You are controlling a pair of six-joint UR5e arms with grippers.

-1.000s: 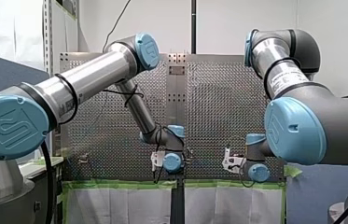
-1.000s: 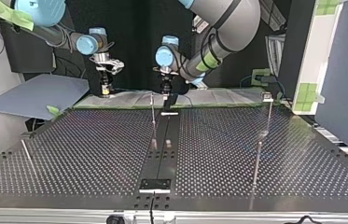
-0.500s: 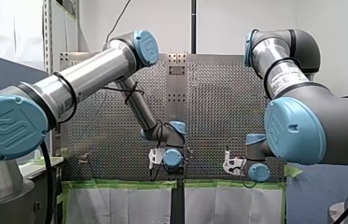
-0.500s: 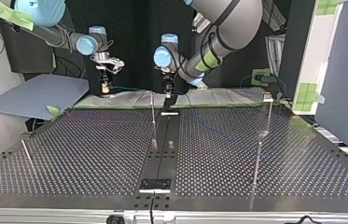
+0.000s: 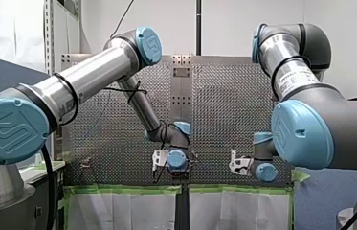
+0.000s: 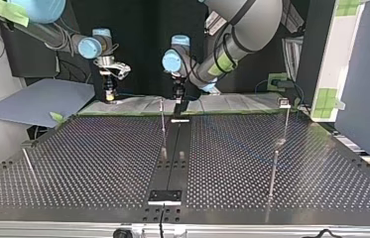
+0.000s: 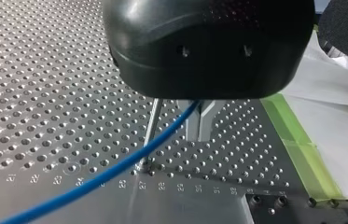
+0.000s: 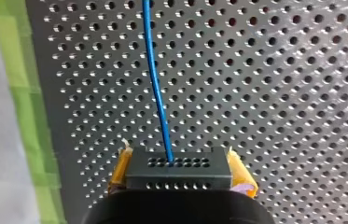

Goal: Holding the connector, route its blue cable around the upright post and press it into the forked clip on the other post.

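My right jaws, clamped on the black perforated connector (image 8: 178, 170), may lose it if its blue cable (image 8: 155, 79) snags.

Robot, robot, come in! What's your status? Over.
Right gripper: jaws shut on black perforated connector. Left gripper: jaws shut on thin blue cable, beside slim upright metal post. Nothing blocking seen.

A white wall (image 5: 233, 24) is filling the front view at twelve o'clock, with a black pole (image 5: 198, 26) running up it. A slotted metal upright (image 5: 48, 38) is standing at ten o'clock. Green tape (image 5: 123, 189) is edging the bench (image 5: 224, 96) at six o'clock, and a white sheet (image 5: 118, 211) is lying beside it. In the top view, a blue-grey partition (image 6: 366, 74) is rising at three o'clock and a grey board (image 6: 38, 101) is lying at nine o'clock.
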